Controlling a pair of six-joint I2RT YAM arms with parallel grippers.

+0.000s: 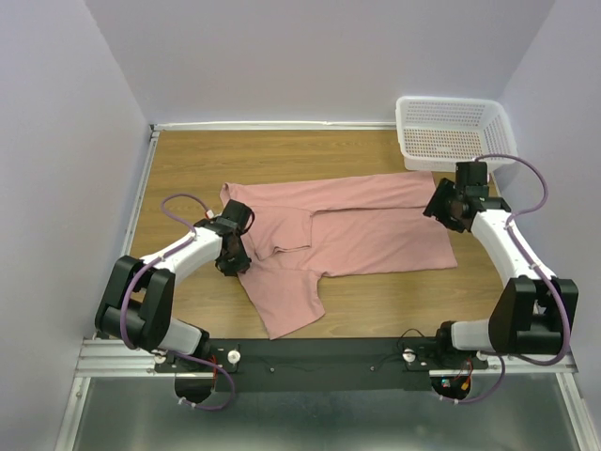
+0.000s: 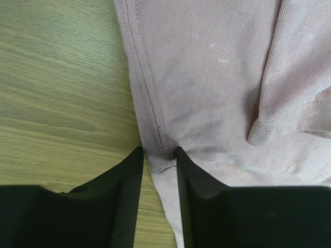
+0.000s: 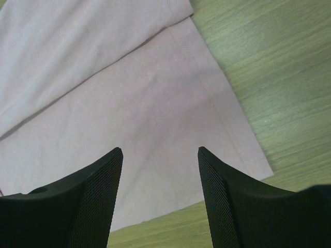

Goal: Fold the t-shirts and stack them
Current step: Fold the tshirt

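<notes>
Wooden table [image 1: 188, 160], pink t-shirt [image 1: 376, 235] half-folded. Left gripper [image 2: 159, 152] fingers narrow astride hem [image 2: 149, 103] (pinch unconfirmed); right gripper [image 3: 160, 150] fingers apart. Risk: shallow edge bite slips when lifted.

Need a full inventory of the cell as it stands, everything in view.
t-shirt: 1, dusty pink, lying partly folded across the middle of the table
basket: 1, white mesh, far right corner
table: 1, wood grain, under it all
left arm, right arm: 2, white and black, based at the near edge
left gripper: 1, black, jaws narrowly apart astride the t-shirt's left hem
right gripper: 1, black, open over the t-shirt's right corner
</notes>
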